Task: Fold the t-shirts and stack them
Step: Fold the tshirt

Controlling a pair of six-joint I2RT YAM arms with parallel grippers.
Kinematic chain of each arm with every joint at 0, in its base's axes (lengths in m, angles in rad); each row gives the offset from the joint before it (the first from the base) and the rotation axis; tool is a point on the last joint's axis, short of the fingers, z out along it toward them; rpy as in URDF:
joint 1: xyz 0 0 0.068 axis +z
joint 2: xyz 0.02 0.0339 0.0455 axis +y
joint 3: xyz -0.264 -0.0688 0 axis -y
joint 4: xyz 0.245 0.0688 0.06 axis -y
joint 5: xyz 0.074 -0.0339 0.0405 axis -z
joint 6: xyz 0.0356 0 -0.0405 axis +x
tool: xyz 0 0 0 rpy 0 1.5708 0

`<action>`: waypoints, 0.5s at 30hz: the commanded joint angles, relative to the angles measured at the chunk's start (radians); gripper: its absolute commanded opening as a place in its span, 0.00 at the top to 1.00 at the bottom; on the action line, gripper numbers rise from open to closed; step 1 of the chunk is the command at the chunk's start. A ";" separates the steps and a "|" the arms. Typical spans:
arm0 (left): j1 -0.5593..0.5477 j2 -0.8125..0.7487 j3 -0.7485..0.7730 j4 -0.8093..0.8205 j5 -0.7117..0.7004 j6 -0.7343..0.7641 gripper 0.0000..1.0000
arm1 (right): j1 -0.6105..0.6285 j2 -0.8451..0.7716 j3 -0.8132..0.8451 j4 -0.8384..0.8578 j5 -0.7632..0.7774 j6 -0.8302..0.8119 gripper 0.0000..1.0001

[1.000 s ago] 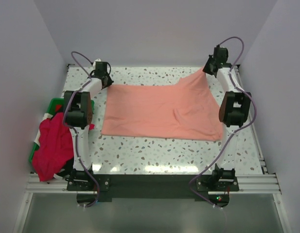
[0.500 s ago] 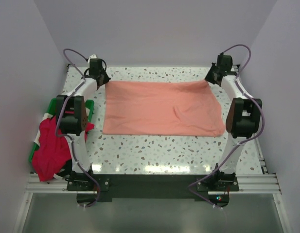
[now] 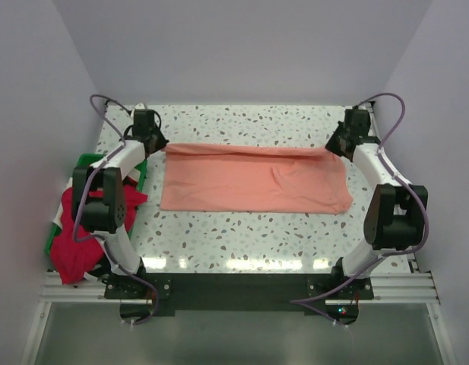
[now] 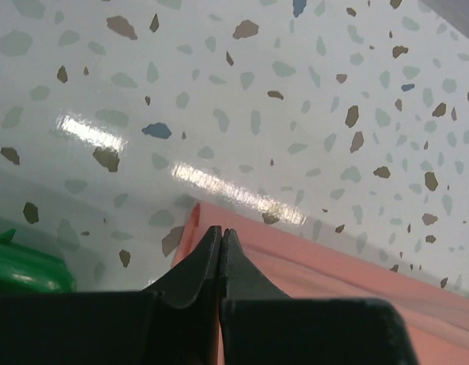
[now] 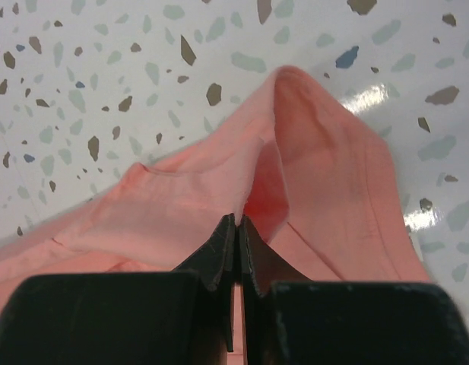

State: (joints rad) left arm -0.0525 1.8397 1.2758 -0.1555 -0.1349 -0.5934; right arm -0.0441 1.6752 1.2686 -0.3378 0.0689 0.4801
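Note:
The salmon-pink t-shirt lies as a wide band across the middle of the table. My left gripper is shut at its far left corner; in the left wrist view the jaws are pressed together with pink cloth on both sides of them. My right gripper is shut on the far right corner; in the right wrist view a fold of pink cloth rises pinched from between the tips. A crimson red t-shirt hangs over the bin at the left.
A green plastic bin stands at the table's left edge under the red shirt, with a bit of white cloth showing; its corner shows in the left wrist view. The speckled tabletop is fenced by white walls.
Both grippers have moved from the back of the table toward the near side, drawing the shirt's far edge with them. The right corner, lifted high before, is still held up. The shirt looks narrower front to back.

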 commanded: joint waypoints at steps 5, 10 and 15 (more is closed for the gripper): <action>0.011 -0.134 -0.131 0.043 -0.008 -0.046 1.00 | 0.001 -0.127 -0.150 0.008 0.051 0.052 1.00; 0.013 -0.166 -0.168 0.036 -0.008 -0.060 1.00 | 0.000 -0.173 -0.202 0.006 0.045 0.063 1.00; 0.011 -0.184 -0.187 0.025 -0.012 -0.069 1.00 | -0.003 -0.204 -0.215 -0.016 0.060 0.066 1.00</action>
State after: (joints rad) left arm -0.0525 1.7058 1.0985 -0.1513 -0.1333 -0.6456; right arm -0.0441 1.5303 1.0576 -0.3504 0.0898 0.5293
